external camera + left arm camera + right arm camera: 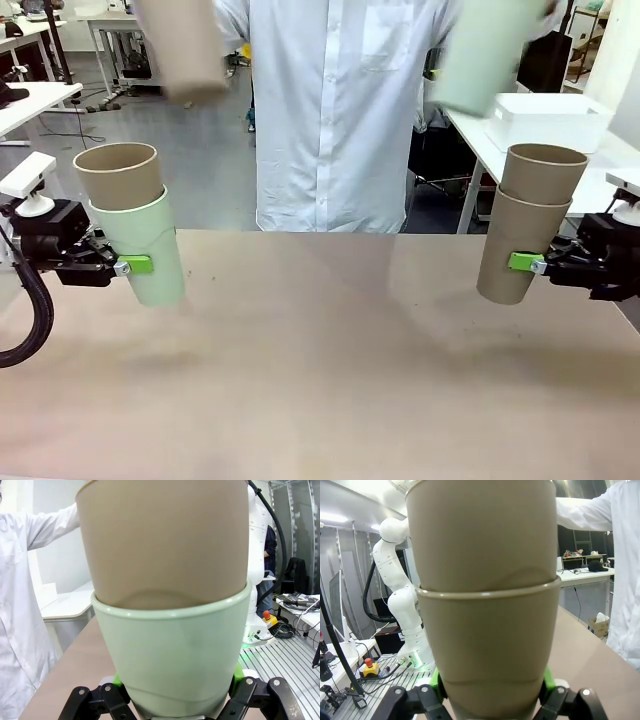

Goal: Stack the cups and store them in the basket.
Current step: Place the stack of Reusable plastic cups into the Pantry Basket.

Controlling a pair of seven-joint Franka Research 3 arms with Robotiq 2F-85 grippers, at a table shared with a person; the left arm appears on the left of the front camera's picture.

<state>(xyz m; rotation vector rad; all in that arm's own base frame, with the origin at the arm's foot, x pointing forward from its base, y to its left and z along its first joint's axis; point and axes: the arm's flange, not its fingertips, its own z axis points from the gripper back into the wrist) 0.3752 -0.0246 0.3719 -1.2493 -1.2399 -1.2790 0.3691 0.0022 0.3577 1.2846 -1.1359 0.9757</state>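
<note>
Gripping low, mouths up, likely to receive more: left jaws clamped on mint cup [152,250], right jaws on tan cup [520,240].

Four tan cups [118,172] [543,168] [518,250] [185,45], two mint cups [152,255] [485,60], one white basket [550,122], one person [330,120].

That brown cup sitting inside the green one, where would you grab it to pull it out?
Probably by its bare upper wall just under the rim, coming down from above. The lower part of the brown cup is sunk in the green cup, and the left hand clamps the green cup low on its side. The stack leans slightly, so follow that tilt.
</note>
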